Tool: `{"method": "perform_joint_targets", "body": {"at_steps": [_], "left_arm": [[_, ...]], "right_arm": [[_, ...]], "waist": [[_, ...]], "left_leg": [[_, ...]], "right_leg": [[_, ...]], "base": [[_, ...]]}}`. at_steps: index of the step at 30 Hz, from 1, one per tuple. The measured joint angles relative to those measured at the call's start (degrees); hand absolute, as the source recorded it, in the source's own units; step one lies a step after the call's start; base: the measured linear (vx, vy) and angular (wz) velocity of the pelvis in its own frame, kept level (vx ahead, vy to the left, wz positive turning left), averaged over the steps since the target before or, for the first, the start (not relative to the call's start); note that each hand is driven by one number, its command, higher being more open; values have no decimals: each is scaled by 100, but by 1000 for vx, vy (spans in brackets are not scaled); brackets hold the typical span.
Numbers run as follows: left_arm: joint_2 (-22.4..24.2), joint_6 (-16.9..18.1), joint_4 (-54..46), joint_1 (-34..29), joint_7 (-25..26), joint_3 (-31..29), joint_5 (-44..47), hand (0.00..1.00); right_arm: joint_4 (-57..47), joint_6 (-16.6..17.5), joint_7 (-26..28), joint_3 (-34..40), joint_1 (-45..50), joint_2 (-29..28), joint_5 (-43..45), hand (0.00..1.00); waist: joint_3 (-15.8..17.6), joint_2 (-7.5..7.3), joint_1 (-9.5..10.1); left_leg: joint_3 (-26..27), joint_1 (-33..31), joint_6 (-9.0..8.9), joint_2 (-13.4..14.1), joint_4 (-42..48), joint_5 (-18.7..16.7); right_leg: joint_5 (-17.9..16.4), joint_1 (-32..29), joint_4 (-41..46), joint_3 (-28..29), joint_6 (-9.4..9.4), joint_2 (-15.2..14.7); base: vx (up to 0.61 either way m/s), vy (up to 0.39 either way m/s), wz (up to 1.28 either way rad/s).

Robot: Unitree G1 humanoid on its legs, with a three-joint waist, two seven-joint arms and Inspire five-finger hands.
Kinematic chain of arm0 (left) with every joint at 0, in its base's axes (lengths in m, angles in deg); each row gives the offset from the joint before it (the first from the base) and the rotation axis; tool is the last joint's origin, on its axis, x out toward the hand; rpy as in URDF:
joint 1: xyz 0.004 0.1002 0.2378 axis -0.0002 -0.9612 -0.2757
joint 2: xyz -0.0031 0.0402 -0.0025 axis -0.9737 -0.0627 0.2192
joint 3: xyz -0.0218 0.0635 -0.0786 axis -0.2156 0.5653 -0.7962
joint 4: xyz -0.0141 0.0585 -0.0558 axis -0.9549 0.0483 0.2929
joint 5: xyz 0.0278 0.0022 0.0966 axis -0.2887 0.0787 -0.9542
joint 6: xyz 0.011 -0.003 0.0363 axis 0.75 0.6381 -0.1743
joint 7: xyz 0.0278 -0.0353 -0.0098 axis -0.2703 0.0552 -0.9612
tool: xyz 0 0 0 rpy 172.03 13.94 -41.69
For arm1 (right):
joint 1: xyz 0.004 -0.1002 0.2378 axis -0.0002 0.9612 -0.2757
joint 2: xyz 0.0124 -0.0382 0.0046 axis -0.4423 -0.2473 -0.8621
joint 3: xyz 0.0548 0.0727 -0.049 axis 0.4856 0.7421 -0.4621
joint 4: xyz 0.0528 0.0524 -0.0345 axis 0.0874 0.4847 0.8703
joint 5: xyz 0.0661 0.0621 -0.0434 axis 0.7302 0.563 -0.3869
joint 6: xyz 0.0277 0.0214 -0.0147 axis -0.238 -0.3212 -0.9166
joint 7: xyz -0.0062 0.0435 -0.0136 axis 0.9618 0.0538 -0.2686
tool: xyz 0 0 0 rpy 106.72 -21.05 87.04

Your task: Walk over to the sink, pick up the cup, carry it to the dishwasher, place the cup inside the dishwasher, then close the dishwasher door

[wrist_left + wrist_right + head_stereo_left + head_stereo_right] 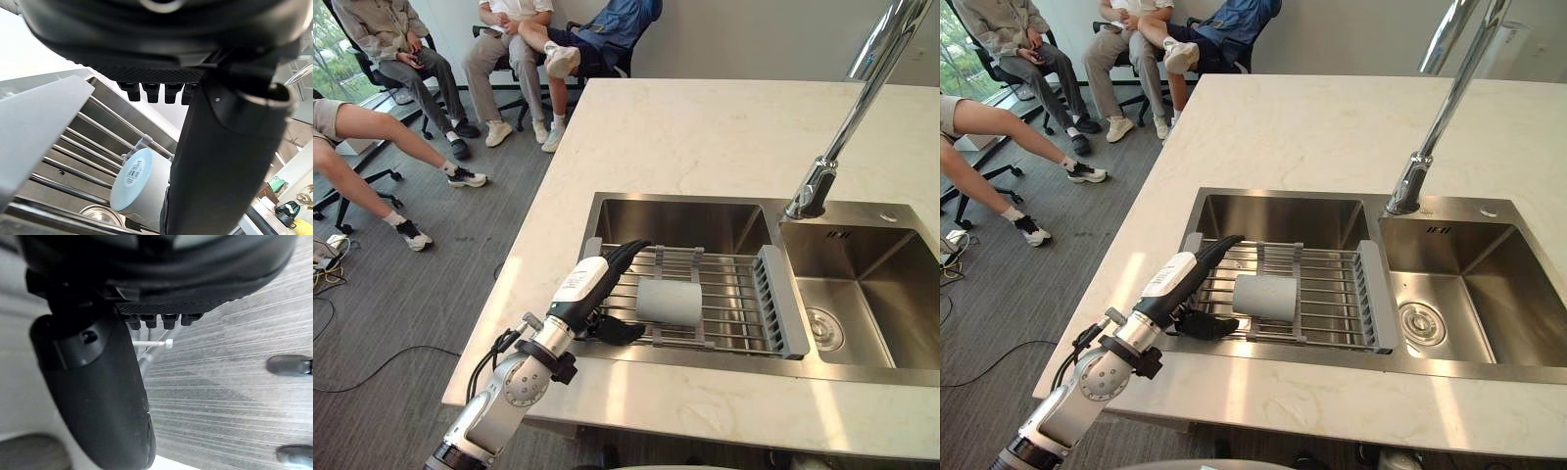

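A pale grey cup (669, 302) lies on its side on the slatted rack (734, 313) over the left basin of the steel sink (705, 357). My left hand (592, 294) reaches over the sink's front left corner, open. Its fingers stretch above the rack just left of the cup and its dark thumb lies low beside the cup's near end. I cannot tell if it touches the cup. In the left wrist view the cup's labelled base (137, 169) shows just past the thumb (220, 161). My right hand (98, 396) hangs open above the grey floor and holds nothing.
A tall chrome tap (847, 127) stands between the two basins. The right basin (862, 304) has a drain. The pale marble counter (705, 137) stretches beyond the sink. Several people sit on chairs (509, 59) at the far left, with their legs out over the carpet.
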Motion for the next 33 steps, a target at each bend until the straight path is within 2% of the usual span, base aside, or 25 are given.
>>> {"method": "perform_joint_targets", "body": {"at_steps": [11, 28, 33], "left_arm": [[69, -68, 214, 317, -5, 182, -269, 100], [231, -211, 838, 817, -1, 400, -357, 100], [256, -302, 916, 825, -2, 402, -427, 100]], "right_arm": [[-3, -41, -92, -82, 45, -23, -13, 100], [-138, -48, -166, -82, 43, -27, -14, 100], [-158, -50, -178, -79, 49, -29, -14, 100]], "waist": [[-19, 34, -159], [37, 223, -314], [59, 234, -331]], "left_leg": [[-7, -25, 0, -5, -1, 0], [-88, -138, -3, -14, -1, -2], [-83, -178, -19, 4, -1, -13]], "right_leg": [[0, -28, -26, 1, -1, -8], [50, -33, -164, -85, 0, 2], [52, -66, -184, -85, -2, 22]], "base": [[0, 0, 0], [-2, -2, 1], [0, 0, 0]]}}
